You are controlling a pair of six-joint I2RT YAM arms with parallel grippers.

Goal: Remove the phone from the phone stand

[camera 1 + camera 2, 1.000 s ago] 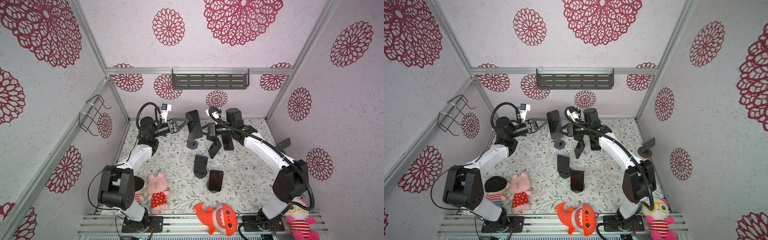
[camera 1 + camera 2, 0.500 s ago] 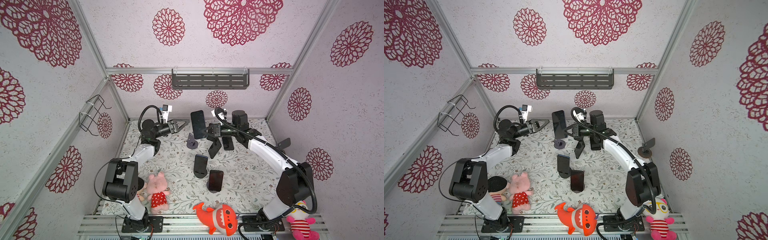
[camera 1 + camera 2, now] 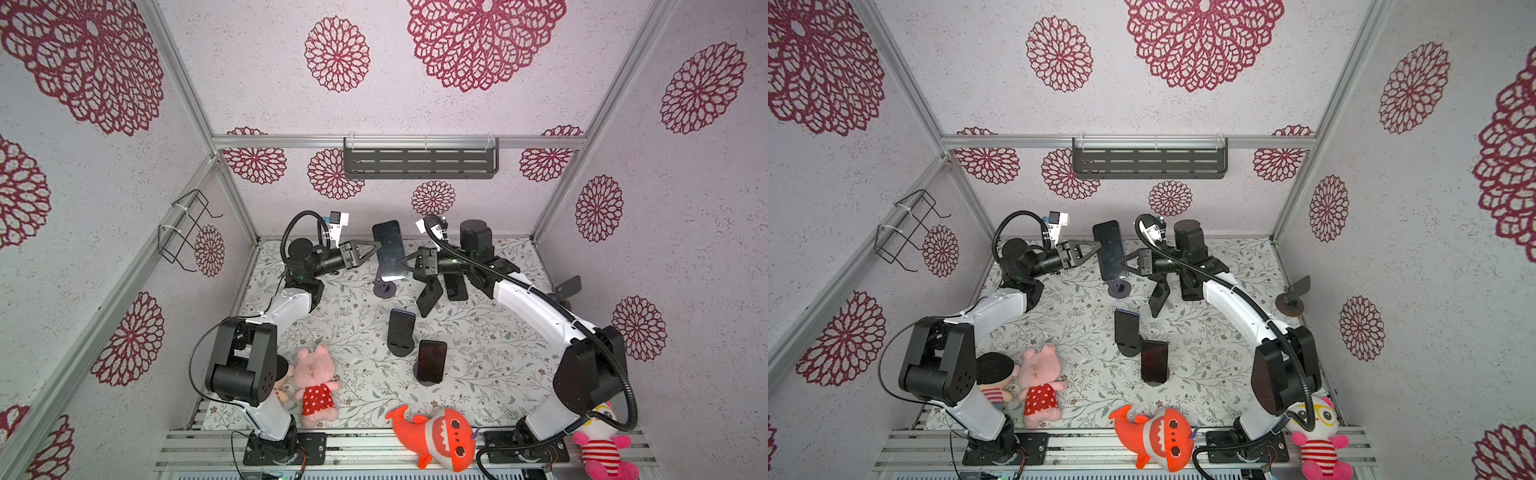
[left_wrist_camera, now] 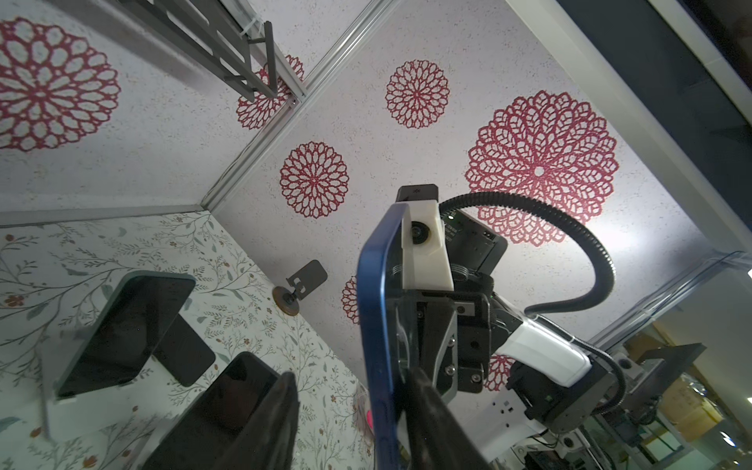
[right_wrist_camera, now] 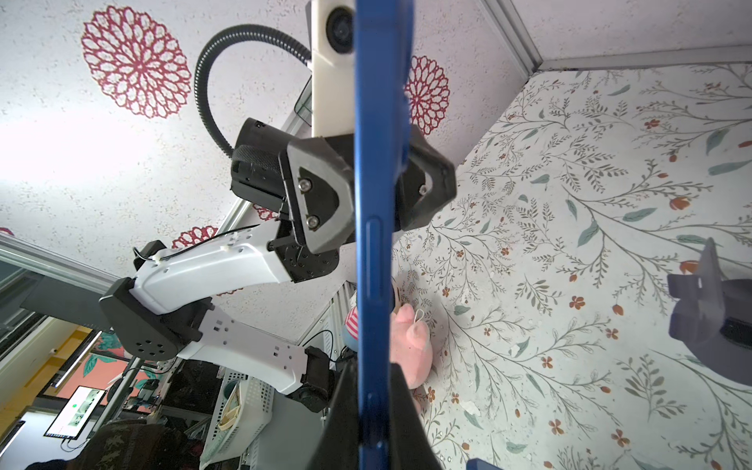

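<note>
Both top views look steeply down from high overhead at the whole floral floor around the blue phone, while the two wrist cameras face that phone's edge at close range from opposite sides.

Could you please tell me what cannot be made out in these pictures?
Phone screen: wrist views show only its blue edge.
Left pincer's contact with it: tiny in top views, blurred in left wrist view.
Striped doll: left arm hides most, in a top view.
</note>
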